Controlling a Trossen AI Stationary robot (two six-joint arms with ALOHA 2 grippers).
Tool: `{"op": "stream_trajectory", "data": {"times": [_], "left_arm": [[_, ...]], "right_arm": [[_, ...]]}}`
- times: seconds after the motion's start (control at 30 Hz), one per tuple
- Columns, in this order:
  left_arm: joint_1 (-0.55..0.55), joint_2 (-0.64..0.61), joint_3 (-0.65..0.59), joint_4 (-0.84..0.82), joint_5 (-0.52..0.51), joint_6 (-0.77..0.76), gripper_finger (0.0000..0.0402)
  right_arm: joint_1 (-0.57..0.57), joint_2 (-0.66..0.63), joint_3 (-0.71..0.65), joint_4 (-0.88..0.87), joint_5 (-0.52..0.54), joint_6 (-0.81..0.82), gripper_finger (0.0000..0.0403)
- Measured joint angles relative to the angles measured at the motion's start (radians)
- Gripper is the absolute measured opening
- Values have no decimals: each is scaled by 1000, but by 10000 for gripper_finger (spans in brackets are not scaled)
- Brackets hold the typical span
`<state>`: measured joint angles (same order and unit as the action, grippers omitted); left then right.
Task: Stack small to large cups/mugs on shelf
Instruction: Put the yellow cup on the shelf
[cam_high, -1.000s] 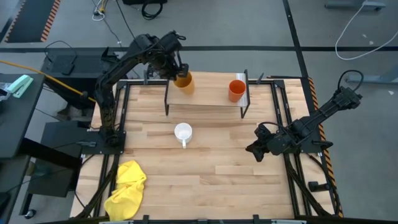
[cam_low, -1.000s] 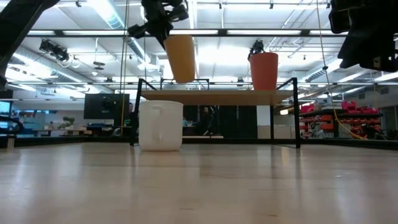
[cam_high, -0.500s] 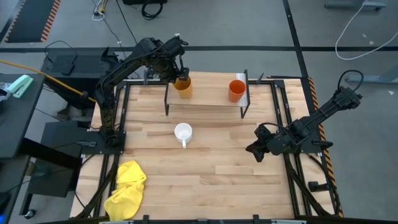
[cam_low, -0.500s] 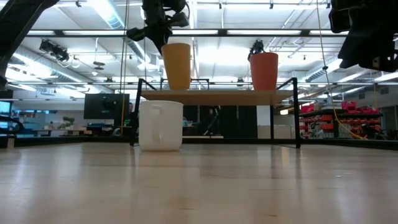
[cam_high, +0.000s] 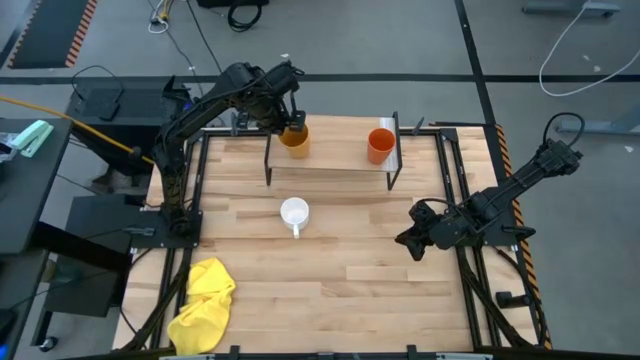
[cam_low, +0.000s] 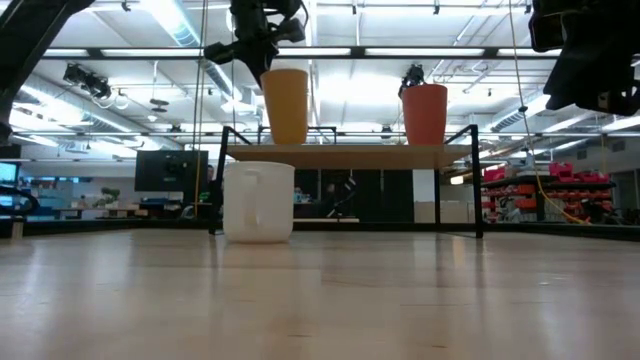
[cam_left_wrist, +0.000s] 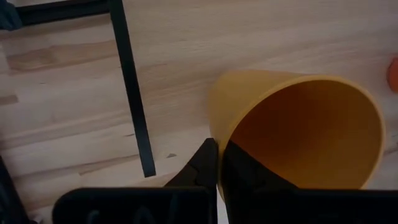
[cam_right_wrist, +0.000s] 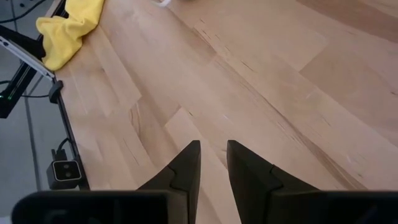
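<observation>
Placing step in hand: left gripper (cam_high: 290, 122) clamped on the rim of the yellow-orange cup (cam_high: 294, 139), jaws pinching its wall, cup upright on the shelf (cam_high: 335, 152) at its left end. Red-orange cup (cam_high: 380, 146) at the shelf's right end; white mug (cam_high: 294, 213) on the counter (cam_high: 330, 280) near mid-counter. Next, probably: release, lift clear. Versus a second ago: cup lowered from just above the shelf and seated. Right gripper (cam_high: 413, 238) idle by the counter's right edge, jaws slightly apart.
</observation>
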<state>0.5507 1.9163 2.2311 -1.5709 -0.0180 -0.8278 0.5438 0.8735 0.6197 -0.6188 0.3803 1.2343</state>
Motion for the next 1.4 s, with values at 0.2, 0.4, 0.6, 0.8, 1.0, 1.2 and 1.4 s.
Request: {"op": "stream_trajectory", "data": {"times": [0.2,0.4,0.6,0.8,1.0,1.2,1.4], "left_arm": [[-5,0,0,0,-8,0,11],[-6,0,0,0,-8,-5,11],[-5,0,0,0,-10,-7,11],[-5,0,0,0,-15,-7,11],[-6,1,0,0,-15,-18,11],[-10,1,0,0,-21,-23,11],[-17,1,0,0,-22,-25,11]], "right_arm": [[0,0,0,0,0,-4,87],[0,0,0,0,0,-4,87],[0,0,0,0,0,-4,87],[0,0,0,0,0,-4,87],[0,0,0,0,0,-4,87],[0,0,0,0,0,-7,87],[0,0,0,0,0,-7,87]]}}
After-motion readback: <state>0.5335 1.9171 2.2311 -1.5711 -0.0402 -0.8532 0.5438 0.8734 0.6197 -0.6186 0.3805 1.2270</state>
